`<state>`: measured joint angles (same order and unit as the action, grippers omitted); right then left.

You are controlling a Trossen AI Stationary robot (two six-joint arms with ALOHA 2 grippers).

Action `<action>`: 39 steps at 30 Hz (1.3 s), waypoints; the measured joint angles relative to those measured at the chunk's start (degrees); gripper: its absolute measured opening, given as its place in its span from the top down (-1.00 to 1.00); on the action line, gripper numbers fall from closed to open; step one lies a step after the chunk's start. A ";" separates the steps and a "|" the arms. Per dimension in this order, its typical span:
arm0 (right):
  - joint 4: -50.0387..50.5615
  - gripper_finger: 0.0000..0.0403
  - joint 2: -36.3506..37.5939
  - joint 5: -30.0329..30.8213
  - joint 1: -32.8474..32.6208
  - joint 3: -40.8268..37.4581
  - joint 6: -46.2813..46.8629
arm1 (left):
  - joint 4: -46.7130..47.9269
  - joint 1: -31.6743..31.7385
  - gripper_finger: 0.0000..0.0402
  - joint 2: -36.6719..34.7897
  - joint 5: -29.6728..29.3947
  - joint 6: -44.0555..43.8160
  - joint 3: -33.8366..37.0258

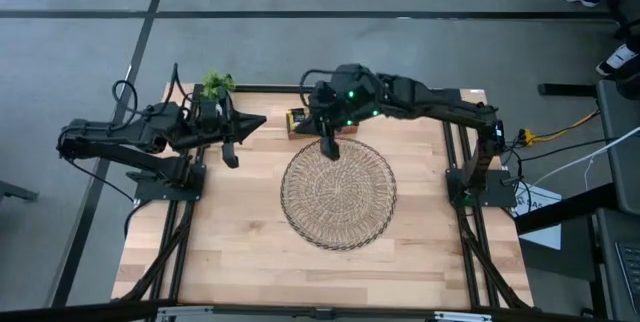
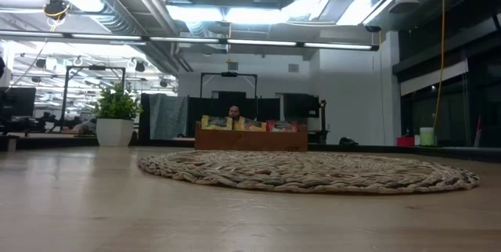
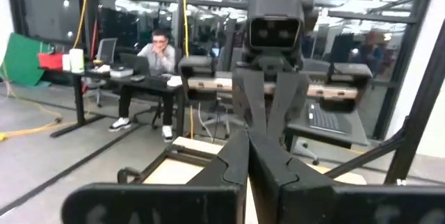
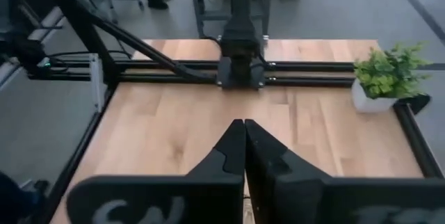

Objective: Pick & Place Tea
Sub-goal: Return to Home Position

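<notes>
My right pincer (image 1: pixel 328 149) hangs over the far edge of the mat (image 1: pixel 338 194), fingers pressed together and holding nothing. The tea (image 2: pixel 250 125) sits in the organizer (image 2: pixel 250 139), just beyond my pincer and a little toward my left arm's side. I see no sachets on the mat. To go home cleanly, I would lift first, then draw back toward my base, away from the organizer, so my wrist cannot clip it. My left pincer (image 1: pixel 231 155), also closed and empty, waits well apart, near the plant (image 1: pixel 216 85).

Left arm (image 1: pixel 130 140) tucked, right arm (image 1: pixel 430 102) outstretched (both jaws closed)
</notes>
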<state>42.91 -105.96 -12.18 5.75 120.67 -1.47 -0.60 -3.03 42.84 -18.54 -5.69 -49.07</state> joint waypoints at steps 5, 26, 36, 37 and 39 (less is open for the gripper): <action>-12.56 0.99 1.79 1.37 -3.05 -8.07 5.67 | -1.42 0.00 0.99 -1.81 0.66 0.89 0.98; -44.79 0.97 32.18 18.91 -8.87 -58.96 18.86 | 1.79 0.00 0.98 -2.98 -0.20 1.82 0.98; -41.63 0.91 38.31 19.09 -8.58 -69.20 22.29 | 5.46 0.24 0.95 -2.86 -2.19 3.47 0.98; -41.15 0.92 38.62 19.75 -8.58 -69.59 23.53 | 6.53 0.22 0.95 -2.81 -2.19 3.47 0.98; -41.80 0.93 39.71 21.53 -8.58 -70.71 23.84 | 7.64 0.23 0.95 -2.80 -2.53 3.50 0.98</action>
<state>1.11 -66.24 9.35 -2.83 49.97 22.37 7.04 -2.80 40.05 -21.07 -2.19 -48.10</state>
